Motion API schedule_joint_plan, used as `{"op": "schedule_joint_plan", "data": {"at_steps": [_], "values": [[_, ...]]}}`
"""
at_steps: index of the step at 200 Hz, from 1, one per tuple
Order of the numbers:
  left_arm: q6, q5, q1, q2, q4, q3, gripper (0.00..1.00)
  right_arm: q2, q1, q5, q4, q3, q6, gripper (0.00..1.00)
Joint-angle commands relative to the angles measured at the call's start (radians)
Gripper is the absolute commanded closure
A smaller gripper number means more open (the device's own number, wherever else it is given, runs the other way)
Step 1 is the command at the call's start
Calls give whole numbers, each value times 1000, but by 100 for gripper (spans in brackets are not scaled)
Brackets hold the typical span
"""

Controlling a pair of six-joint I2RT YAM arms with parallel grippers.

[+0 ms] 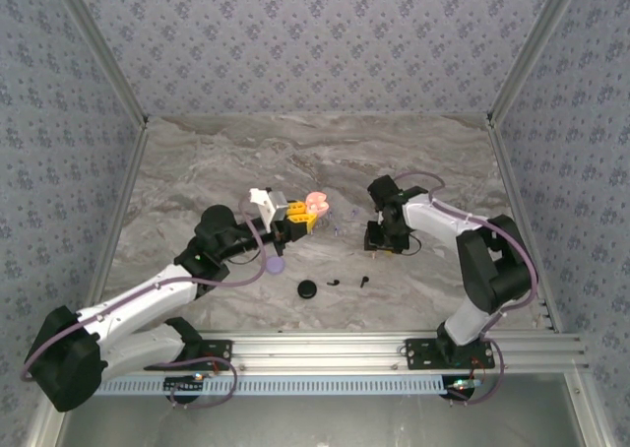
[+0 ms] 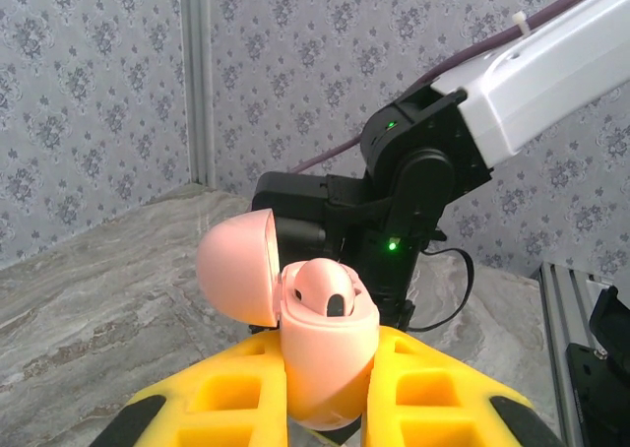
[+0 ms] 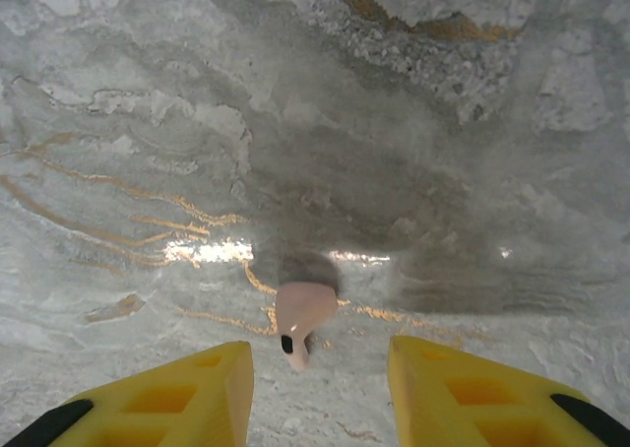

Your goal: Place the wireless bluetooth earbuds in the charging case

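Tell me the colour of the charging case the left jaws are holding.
The charging case is pale pink, clearest in the left wrist view.

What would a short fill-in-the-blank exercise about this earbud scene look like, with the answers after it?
1. The left end effector grips a ____ charging case with its lid open.
2. The right end effector is ____, with a pale pink earbud on the table between its fingers.
3. The round case lying nearest the arms' bases is coloured ____.
Missing words: pink; open; black.
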Motion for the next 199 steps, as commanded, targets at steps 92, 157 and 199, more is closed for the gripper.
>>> {"op": "schedule_joint_plan", "data": {"at_steps": [92,157,199], "values": [[23,-13,-5,-29,-28,7,100,102,45,65,-16,64,-1,70],[24,-19,-5,-44,-52,6,100,111,52,90,6,54,3,74],[21,-20,-3,-42,-53,4,100,44,66,137,-5,59,4,75]]}}
